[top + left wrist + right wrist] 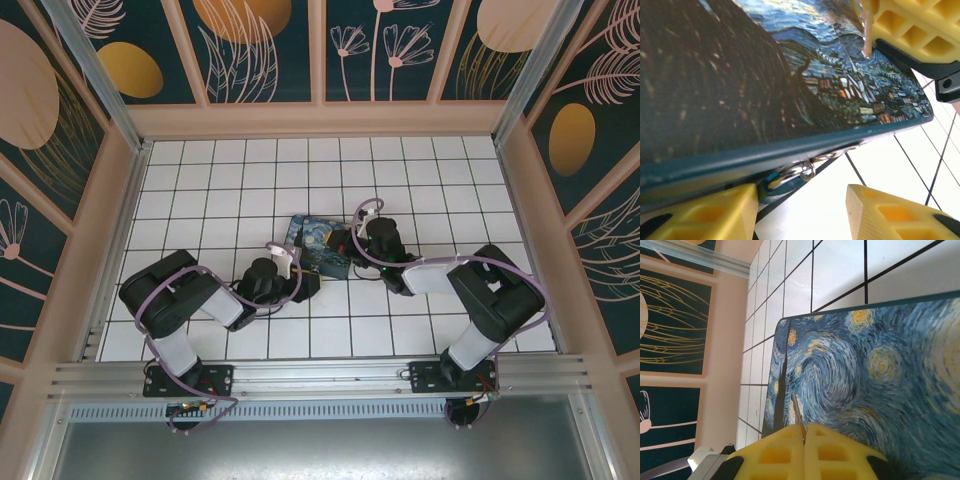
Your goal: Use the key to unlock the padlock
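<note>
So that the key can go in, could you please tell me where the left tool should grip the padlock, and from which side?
The padlock hangs under the painted box's edge facing the open left tool. Probably grip the short body beside its silvery shackle, coming in low from that side, fingers either side. The body is mostly hidden.

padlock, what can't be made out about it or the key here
- Left wrist: padlock shows just a silvery loop; the box edge hides the rest, keyhole included.
- Right wrist: metal sliver between shut jaws, mostly buried by the yellow fingers; key shape unreadable.
</note>
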Controlling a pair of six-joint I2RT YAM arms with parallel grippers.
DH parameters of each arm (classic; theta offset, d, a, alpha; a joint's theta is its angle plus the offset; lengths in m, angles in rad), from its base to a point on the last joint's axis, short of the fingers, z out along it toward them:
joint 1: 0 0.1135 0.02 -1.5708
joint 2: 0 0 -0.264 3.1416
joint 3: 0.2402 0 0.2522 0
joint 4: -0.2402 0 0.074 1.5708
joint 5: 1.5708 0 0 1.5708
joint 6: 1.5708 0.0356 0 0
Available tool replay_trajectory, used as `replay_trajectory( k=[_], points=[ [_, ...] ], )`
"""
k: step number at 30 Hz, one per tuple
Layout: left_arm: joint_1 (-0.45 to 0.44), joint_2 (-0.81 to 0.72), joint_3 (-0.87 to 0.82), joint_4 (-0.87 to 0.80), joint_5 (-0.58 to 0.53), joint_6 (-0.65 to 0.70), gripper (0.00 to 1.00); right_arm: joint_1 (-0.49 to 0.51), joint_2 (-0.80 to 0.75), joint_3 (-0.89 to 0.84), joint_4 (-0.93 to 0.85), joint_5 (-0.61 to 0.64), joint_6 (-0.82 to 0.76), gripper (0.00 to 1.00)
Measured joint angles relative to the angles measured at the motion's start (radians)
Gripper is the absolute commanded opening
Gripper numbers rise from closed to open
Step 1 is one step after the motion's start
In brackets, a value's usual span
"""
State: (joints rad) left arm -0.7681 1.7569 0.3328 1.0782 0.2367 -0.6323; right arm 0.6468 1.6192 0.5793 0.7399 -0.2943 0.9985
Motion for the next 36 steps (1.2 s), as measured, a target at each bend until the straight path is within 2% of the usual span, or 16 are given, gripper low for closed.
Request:
replay_trajectory(
  k=[15, 24, 36],
  points=[
    [-0.004, -0.003, 0.003, -0.005, 0.013, -0.019, 0.54, 0.0, 0.007, 0.0, 0.032, -0.003, 0.006, 0.0],
    [-0.005, 0.006, 0.003, 0.026, 0.017, -0.031, 0.53, 0.0, 0.007, 0.0, 0.032, -0.003, 0.007, 0.0],
    [-0.005, -0.051, -0.016, 0.053, 0.028, -0.05, 0.54, 0.0, 0.024, 0.0, 0.05, -0.01, 0.014, 0.0]
  ],
)
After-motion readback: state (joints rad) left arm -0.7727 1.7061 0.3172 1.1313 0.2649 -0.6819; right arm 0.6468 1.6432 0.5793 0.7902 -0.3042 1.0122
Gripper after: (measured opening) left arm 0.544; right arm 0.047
